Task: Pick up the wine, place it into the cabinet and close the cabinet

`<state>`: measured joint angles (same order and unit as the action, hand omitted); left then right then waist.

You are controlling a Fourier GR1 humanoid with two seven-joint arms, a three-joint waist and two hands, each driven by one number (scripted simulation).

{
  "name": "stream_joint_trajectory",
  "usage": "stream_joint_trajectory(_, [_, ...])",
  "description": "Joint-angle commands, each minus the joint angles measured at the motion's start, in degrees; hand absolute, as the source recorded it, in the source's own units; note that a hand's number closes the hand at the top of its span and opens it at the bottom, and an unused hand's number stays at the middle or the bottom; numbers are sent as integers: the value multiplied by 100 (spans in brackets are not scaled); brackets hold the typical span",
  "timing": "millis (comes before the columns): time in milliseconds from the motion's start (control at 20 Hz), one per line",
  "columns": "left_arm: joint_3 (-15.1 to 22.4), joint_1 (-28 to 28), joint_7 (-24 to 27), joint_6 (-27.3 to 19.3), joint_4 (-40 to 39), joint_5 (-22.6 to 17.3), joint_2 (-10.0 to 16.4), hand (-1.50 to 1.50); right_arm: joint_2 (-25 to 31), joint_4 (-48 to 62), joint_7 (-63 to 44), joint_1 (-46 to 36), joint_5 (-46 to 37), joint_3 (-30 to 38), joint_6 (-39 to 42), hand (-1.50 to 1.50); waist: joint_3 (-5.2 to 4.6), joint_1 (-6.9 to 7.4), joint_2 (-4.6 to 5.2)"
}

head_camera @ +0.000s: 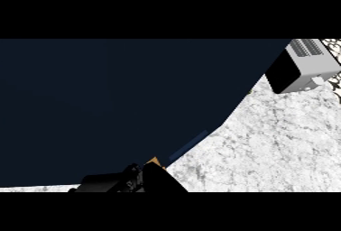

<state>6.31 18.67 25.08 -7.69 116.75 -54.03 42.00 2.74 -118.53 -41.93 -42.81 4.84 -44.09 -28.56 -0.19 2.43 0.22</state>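
Observation:
The dark navy cabinet door (113,108) fills most of the head view, and its slanted edge runs from the upper right down to the lower middle. A thin blue strip (190,143) lies along that edge. A black hand (123,180), which I take for my left, shows at the lower edge against the door's bottom corner. A small tan patch (154,161) peeks out just above it. The wine is hidden, and so is the cabinet's inside. My right hand does not show.
A silver toaster (303,67) stands at the upper right on the white speckled counter (266,149), which shows to the right of the door.

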Motion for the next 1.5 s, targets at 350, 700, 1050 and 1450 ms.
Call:
stream_joint_trajectory(350, [69,-206,-217,-208,-76,260,-312,-150,-271,3067,894,-2664,554,925,-132,150,9,-50,-9])
stream_joint_trajectory(700, [-174,-152,-227,76,-239,363,-415,-150,-271,4497,1269,-3208,631,2065,606,150,11,-98,-8])
stream_joint_trajectory(1050, [-350,-426,-399,191,-458,358,-523,-150,-24,5613,2681,-2675,879,2573,1504,150,15,-126,21])
stream_joint_trajectory(1450, [-285,-610,-678,-95,-201,495,-568,-150,107,6298,2972,-2933,554,2625,1690,150,14,-115,37])
